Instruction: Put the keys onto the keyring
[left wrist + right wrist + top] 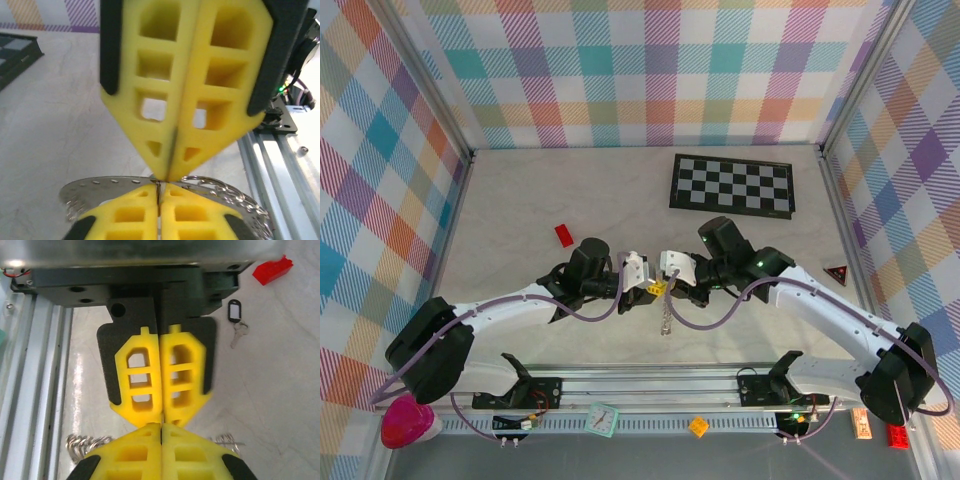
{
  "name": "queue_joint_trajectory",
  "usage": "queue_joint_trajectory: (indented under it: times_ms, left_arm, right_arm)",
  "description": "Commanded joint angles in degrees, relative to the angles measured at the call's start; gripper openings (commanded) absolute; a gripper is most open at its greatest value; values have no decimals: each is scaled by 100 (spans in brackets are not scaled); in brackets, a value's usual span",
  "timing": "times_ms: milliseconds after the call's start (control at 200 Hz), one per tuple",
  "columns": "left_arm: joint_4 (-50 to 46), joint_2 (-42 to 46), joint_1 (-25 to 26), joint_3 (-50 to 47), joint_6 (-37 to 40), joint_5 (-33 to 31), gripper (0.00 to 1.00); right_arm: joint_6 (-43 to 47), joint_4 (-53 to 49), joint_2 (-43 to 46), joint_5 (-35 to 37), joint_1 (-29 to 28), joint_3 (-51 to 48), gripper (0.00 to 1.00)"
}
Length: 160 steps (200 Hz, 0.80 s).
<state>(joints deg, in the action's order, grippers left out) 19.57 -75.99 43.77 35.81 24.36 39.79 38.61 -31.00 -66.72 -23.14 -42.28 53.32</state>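
Observation:
My two grippers meet tip to tip at the table's middle, left gripper (pixel 650 288) and right gripper (pixel 671 287). Both are shut, the left on the silvery keyring (pixel 666 318), which droops below them. In the left wrist view my gripper (pixel 160 187) pinches the ring's edge; its flat band (pixel 100 186) and beaded rim (pixel 235 192) spread to either side. In the right wrist view my gripper (pixel 162 425) is closed, with ring coils (pixel 84 445) showing on both sides. A black-headed key (pixel 235 320) lies on the table beyond. The green-headed key is out of view.
A small red block (pixel 564 235) lies behind the left arm, seen also as the red block (pixel 272 270). A checkerboard (pixel 732 183) sits at the back right. A red triangle (pixel 837 274) lies by the right wall. The aluminium rail (pixel 650 385) runs along the near edge.

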Motion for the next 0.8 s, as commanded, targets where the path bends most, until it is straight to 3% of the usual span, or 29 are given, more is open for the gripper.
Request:
queue_joint_trajectory:
  times_ms: [0, 70, 140, 200, 795]
  left_arm:
    - [530, 70, 32, 93, -91, 200, 0]
    - [530, 48, 33, 79, -90, 176, 0]
    - [581, 27, 40, 50, -105, 163, 0]
    - [724, 15, 37, 2, -186, 172, 0]
    - [1391, 49, 33, -382, 69, 439, 0]
  right_arm:
    - [96, -22, -3, -212, -74, 135, 0]
    - [-114, 118, 155, -77, -46, 65, 0]
    - [-376, 246, 407, -103, 86, -103, 18]
    - [-512, 230, 603, -181, 219, -282, 22]
    - [-421, 82, 720, 10, 291, -507, 30]
